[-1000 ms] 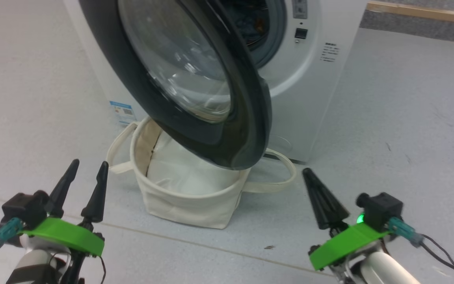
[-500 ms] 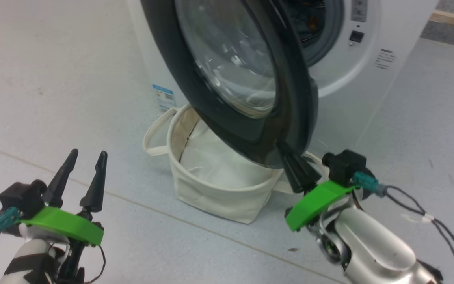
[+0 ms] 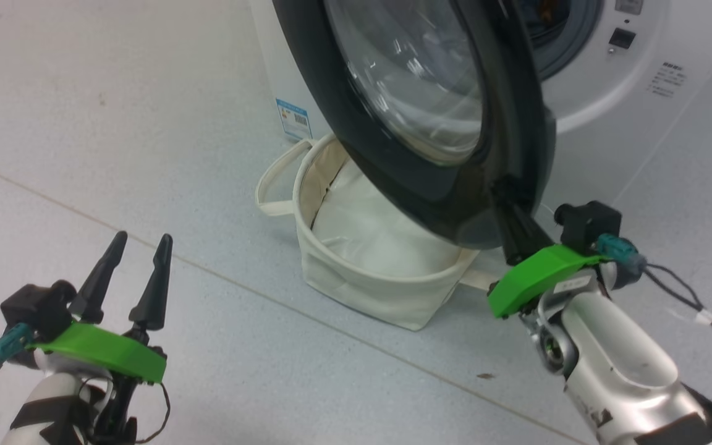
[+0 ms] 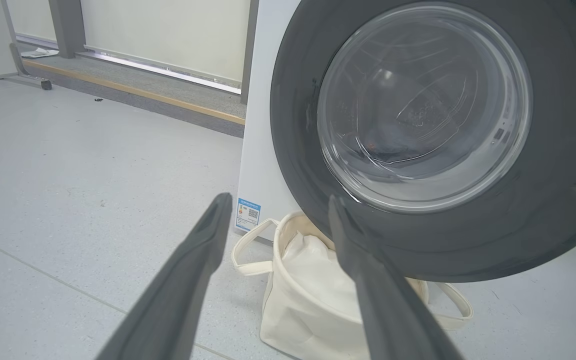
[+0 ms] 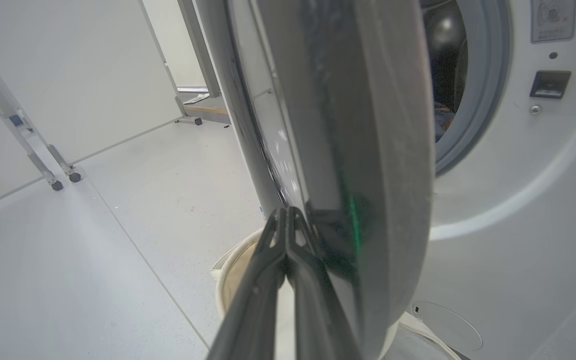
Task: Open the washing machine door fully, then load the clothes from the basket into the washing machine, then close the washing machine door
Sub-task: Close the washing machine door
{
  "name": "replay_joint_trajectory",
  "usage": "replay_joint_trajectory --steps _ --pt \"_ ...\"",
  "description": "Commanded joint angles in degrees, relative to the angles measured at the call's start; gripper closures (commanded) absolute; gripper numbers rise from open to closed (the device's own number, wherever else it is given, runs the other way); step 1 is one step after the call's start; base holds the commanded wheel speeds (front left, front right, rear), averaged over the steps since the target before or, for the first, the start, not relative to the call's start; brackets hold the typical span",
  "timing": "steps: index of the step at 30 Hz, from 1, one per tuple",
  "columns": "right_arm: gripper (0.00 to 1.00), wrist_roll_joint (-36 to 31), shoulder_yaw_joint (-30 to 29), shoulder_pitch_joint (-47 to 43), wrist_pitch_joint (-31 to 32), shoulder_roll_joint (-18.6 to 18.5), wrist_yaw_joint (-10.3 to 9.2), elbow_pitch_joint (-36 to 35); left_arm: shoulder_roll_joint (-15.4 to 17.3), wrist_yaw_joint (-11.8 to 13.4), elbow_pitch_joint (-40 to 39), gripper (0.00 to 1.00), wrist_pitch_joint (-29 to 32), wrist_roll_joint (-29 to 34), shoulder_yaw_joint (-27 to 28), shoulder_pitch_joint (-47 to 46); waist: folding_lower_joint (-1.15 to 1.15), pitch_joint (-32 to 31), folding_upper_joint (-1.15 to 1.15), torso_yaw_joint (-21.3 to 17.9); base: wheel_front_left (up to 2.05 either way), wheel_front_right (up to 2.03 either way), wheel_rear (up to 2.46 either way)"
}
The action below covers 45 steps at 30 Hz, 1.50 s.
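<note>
The washing machine door [image 3: 424, 93] is seen swung out from the washing machine [image 3: 628, 80], so that the grey ring of the opening is exposed behind the door's right edge. Inside that opening, behind the door, a small patch of the clothes [image 5: 440, 117] in blue and orange can be made out; more cannot be told. The basket [image 3: 381, 290] is set on the floor directly below the door's lower rim, with part of its mouth hidden by that rim. It is lined with a plain white cloth [image 3: 374, 241].

The right gripper [image 3: 504, 204] is held at the door's lower right edge, its two fingers pressed together with nothing between them. In the right wrist view the closed right gripper [image 5: 285, 212] is laid against the door's black rim, and contact appears to be made there. The left gripper [image 3: 141, 238] is held well to the left of the door and lower, apart from it, with its fingers spread and nothing gripped.

A small blue label [image 3: 294, 117] is fixed to the washing machine just left of the door's lower rim. Pale grey floor [image 3: 115, 123] is spread out to the door's left.
</note>
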State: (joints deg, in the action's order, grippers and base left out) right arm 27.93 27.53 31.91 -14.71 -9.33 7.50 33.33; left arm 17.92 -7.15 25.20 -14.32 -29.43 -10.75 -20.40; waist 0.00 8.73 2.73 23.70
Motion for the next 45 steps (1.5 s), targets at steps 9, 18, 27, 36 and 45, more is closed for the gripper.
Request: replay_joint_trajectory --steps 9,18,27,36,45 --pt "1.0 -4.09 -8.0 6.44 -0.29 -1.77 -0.01 -1.82 2.18 -0.34 -4.33 0.0 -0.68 -1.17 3.79 -2.88 0.0 6.41 0.0 0.73 0.0 0.0 0.0" --pt "1.0 -7.41 -12.92 14.47 -0.29 -5.42 -0.01 -2.2 2.18 -0.34 -7.56 0.0 -0.68 -2.17 6.13 -4.55 0.0 14.71 0.0 1.89 0.0 0.0 0.0" --pt "1.0 -8.62 -17.5 21.22 -0.29 -7.28 -0.01 0.7 0.97 -0.34 -7.9 0.0 -0.68 -2.06 7.01 -5.59 0.0 16.82 0.0 2.88 0.0 0.0 0.0" --pt "1.0 -7.7 -21.38 23.37 -0.29 -8.79 -0.01 4.42 0.68 -0.34 -7.05 0.0 -0.68 -1.62 6.52 -5.09 0.0 13.89 0.0 3.24 0.0 0.0 0.0" --pt "0.0 -6.05 -21.52 12.61 -0.29 -7.5 -0.01 0.98 1.46 -0.34 -5.55 0.0 -0.68 -1.19 5.82 -3.28 0.0 6.89 0.0 0.27 0.0 0.0 0.0"
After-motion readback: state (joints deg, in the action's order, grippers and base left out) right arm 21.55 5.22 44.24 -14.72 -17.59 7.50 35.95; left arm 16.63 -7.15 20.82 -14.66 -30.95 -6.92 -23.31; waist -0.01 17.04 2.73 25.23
